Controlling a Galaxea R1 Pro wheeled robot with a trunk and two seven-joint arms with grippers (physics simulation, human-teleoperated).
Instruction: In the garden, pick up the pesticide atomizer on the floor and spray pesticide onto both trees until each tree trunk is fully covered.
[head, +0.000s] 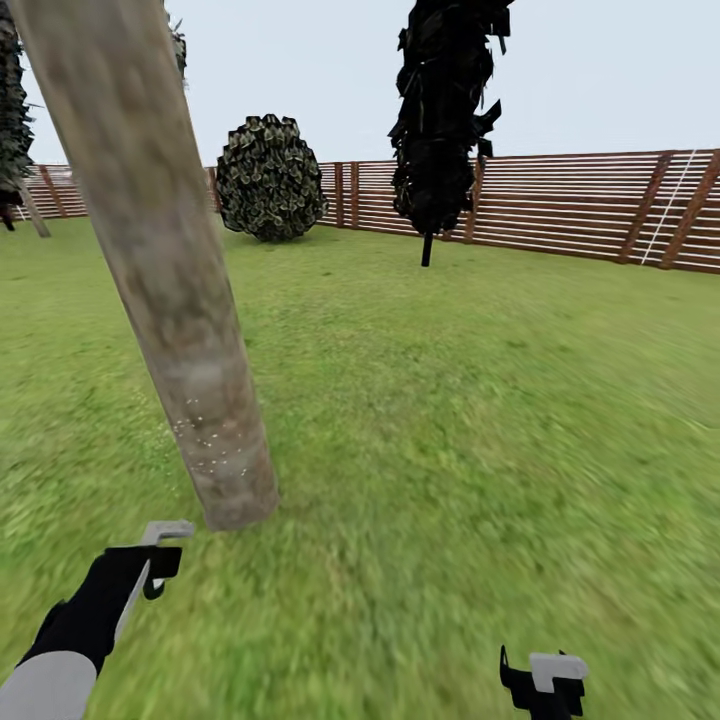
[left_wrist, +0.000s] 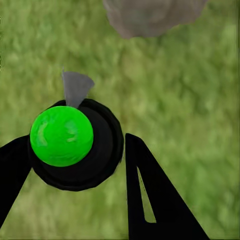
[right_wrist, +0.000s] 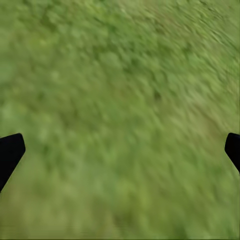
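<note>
Take the leaning tree trunk (head: 170, 290) as your landmark. Your left gripper (head: 150, 565) sits just short of its foot, and in the left wrist view the fingers (left_wrist: 155, 200) are clamped on the pesticide atomizer (left_wrist: 75, 145): a black round body with a bright green cap and a small grey nozzle aimed toward the base of the trunk (left_wrist: 150, 15). So the pick-up is done.

On the lower part of the trunk you can see a scatter of pesticide (head: 205, 435), tiny white specks in one patch just above the foot. The rest of the column above that patch looks bare and mottled grey-brown, so by my reading this trunk is far from fully covered, and you have most of its height left to spray.

Your right gripper (head: 545, 685) hangs well to the right of the trunk over the grass lawn (head: 480, 400). Its jaws stand wide apart in the right wrist view, holding nothing.

Behind the trunk, along the wooden fence (head: 580, 205), stand a round dark bush (head: 270, 178) and a narrow black-leaved tree (head: 440, 120); neither needs spraying. A second trunk is not clearly identifiable here, so that tree remains to be found and treated.
</note>
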